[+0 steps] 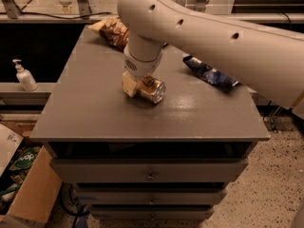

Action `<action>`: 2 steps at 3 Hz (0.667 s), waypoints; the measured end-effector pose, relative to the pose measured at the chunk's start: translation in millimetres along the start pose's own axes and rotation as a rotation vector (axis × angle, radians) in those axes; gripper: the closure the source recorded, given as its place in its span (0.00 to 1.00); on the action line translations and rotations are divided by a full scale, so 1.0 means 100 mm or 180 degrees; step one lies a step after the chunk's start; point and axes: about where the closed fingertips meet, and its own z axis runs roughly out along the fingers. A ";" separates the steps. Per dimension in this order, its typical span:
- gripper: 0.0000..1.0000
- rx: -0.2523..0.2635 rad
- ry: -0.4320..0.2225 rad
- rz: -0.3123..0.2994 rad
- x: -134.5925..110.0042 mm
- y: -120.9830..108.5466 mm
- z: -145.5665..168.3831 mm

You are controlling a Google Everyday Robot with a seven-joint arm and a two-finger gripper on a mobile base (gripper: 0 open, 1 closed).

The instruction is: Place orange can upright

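Note:
The orange can [153, 90] lies on its side near the middle of the grey cabinet top [90, 108]. It is coppery brown with silvery patches, and its silver end faces front right. My gripper [137, 83] hangs from the big white arm and is down at the can's left end, touching or almost touching it. The arm's wrist hides the far side of the can.
A brown snack bag [112, 31] lies at the back left of the top and a blue snack bag [209, 72] at the right. Drawers [149, 175] are below the top. A soap bottle [24, 76] stands on a ledge to the left, and a cardboard box [33, 194] sits on the floor.

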 end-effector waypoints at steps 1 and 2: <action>0.87 0.0016 -0.0119 0.0030 -0.08 -0.02 -0.08; 1.00 -0.0052 -0.0496 0.0090 -0.22 -0.04 -0.32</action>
